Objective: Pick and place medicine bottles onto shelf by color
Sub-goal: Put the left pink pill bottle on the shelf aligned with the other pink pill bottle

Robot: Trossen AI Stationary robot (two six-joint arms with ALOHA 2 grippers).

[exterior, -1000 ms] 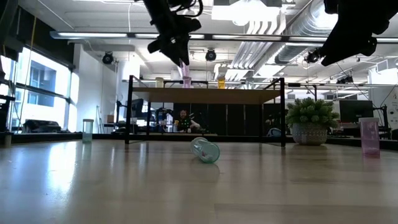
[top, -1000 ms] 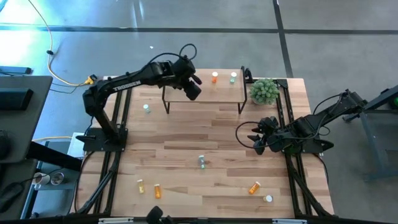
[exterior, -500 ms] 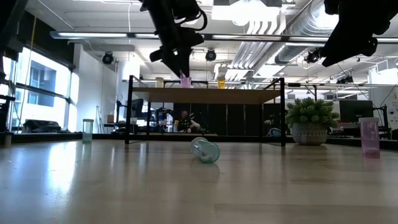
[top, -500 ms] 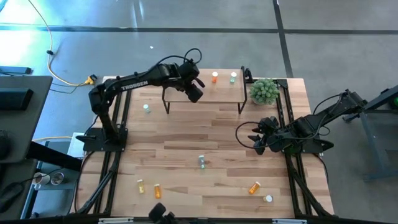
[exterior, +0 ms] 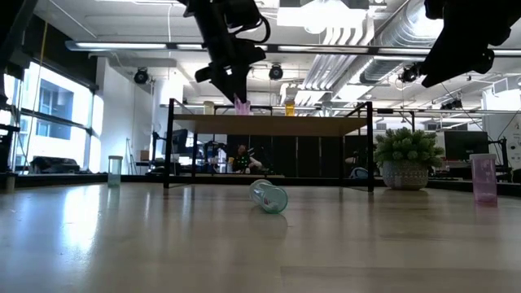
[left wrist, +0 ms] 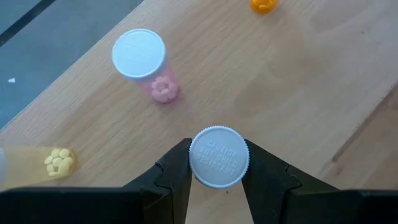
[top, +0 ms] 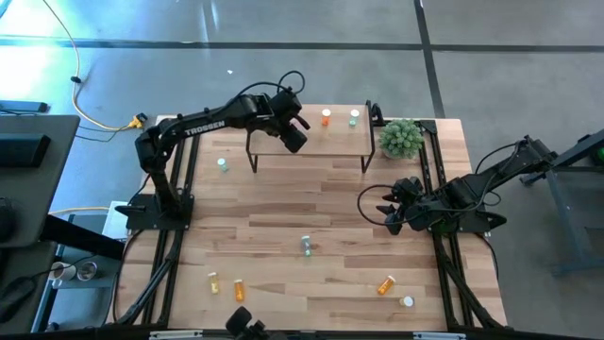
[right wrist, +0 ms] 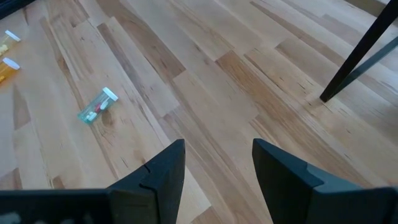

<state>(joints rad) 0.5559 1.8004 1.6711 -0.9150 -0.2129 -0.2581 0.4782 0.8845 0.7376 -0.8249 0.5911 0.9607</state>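
**Left end effector holds a pink bottle over the shelf**

High view: the left end effector (top: 293, 135) hangs over the left half of the shelf (top: 335, 138); an orange bottle (top: 326, 117) and a green bottle (top: 354, 117) stand on the right half. The right end effector (top: 377, 210) waits above the bench (top: 283, 217), right of centre.

Low view: the pink bottle (exterior: 242, 103) sits at the shelf top, under the left end effector.

Left wrist view: the fingers (left wrist: 172, 176) are clamped on that bottle's body, below its white cap (left wrist: 218, 157); a second pink bottle (left wrist: 146, 61) stands nearby on the shelf.

Right wrist view: the right end effector's fingers (right wrist: 163, 168) are spread apart, holding nothing; a green bottle lying on its side (right wrist: 97, 105) is on the bench.
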